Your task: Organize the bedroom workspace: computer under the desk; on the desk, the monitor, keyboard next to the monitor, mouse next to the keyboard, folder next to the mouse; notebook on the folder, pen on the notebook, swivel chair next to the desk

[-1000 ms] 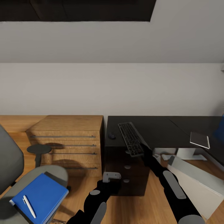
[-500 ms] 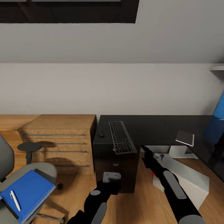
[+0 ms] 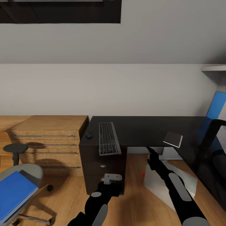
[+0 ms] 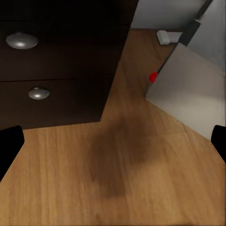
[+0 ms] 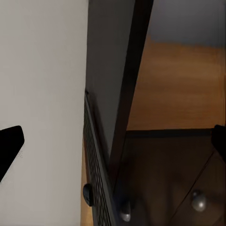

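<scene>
**Both arms free, keyboard and mouse already on the desk**

The keyboard (image 3: 109,138) lies on the desk (image 3: 141,128) to the left of the right end effector (image 3: 150,153), its near end overhanging the edge, likely set down short; the mouse (image 3: 89,135) sits just beside it, on the side away from that end effector; the notebook (image 3: 173,139) rests beyond it on the other side. The left end effector (image 4: 113,141) hangs low over the floor, released and grasping nothing; the right end effector is likewise spread and empty. The computer (image 3: 169,182) stands under the desk. The folder (image 3: 14,194) waits on the swivel chair (image 3: 23,171), both cut off by the frame; the pen cannot be made out.
</scene>
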`<state>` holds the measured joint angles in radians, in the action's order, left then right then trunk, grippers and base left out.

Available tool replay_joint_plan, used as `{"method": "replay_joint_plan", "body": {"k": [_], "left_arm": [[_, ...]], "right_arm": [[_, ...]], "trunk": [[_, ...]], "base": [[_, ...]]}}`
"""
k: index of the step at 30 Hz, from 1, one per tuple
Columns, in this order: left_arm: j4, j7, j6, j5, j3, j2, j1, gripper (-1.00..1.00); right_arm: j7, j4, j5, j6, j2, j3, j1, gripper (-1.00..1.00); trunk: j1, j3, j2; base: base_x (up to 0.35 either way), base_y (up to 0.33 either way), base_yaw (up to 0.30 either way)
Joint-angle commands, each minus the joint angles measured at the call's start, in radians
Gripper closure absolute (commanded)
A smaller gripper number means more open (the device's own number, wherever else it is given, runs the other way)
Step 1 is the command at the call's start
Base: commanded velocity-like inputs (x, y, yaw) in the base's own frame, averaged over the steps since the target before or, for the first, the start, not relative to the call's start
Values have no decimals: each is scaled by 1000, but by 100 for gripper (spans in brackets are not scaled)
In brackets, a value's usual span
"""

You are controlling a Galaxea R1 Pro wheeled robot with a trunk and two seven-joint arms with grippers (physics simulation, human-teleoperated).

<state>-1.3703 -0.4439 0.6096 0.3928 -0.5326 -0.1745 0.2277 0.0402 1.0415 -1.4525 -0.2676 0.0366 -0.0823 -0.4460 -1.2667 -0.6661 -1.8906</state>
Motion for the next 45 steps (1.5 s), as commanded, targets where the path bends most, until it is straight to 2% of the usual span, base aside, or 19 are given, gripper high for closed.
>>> {"method": "replay_joint_plan", "body": {"k": [1, 12, 14, 21, 23, 24, 28, 31, 35, 39, 45], "left_arm": [[-1, -10, 2, 11, -1, 0, 1, -100], [-1, -7, 2, 12, -10, 0, 1, -100], [-2, -3, 1, 12, -13, 0, 1, -100], [-3, -7, 1, 12, -15, 0, 1, -100], [-3, -7, 1, 12, -15, 0, 1, -100], [-3, -8, 1, 12, -15, 0, 1, -100], [-4, -9, 0, 12, -15, 0, 1, -100], [-17, -10, 0, 11, -12, 0, 1, -100], [-45, -11, 0, 11, -10, 0, 1, -100], [-70, -11, -1, 11, -8, 4, 1, -100], [-79, -12, -1, 11, -8, 6, 1, -100]], "right_arm": [[4, 1, -8, -4, 0, -4, 0, -100], [7, 4, 3, 20, 0, -11, 0, -100], [10, 6, 27, 35, -1, -10, 0, -100], [12, 11, 100, 60, -6, -7, 0, -100], [12, 12, 127, 65, -7, -6, 0, -100], [12, 13, 155, 70, -8, -6, 0, -100], [12, 22, 209, 78, -11, -5, 0, -100], [12, 48, 252, 81, -15, -5, 0, -100], [13, 92, 284, 83, -18, -5, 5, -100], [35, 143, 326, 83, -24, -5, 23, -100], [110, 167, 430, 84, -31, 1, 34, -100]], "trunk": [[0, -1, -1], [0, -1, -1], [0, -1, -1], [27, 21, 48], [35, 27, 62], [38, 30, 69], [54, 43, 97], [65, 52, 118], [81, 65, 146], [96, 77, 174], [119, 96, 216]], "base": [[0, -344, 0], [0, -189, -78], [0, -17, -243], [0, -6, -254], [0, -2, -193], [0, -1, -111], [0, -1, -66], [0, 0, -28], [0, 0, -11], [0, 0, -4], [0, 0, -1]]}}
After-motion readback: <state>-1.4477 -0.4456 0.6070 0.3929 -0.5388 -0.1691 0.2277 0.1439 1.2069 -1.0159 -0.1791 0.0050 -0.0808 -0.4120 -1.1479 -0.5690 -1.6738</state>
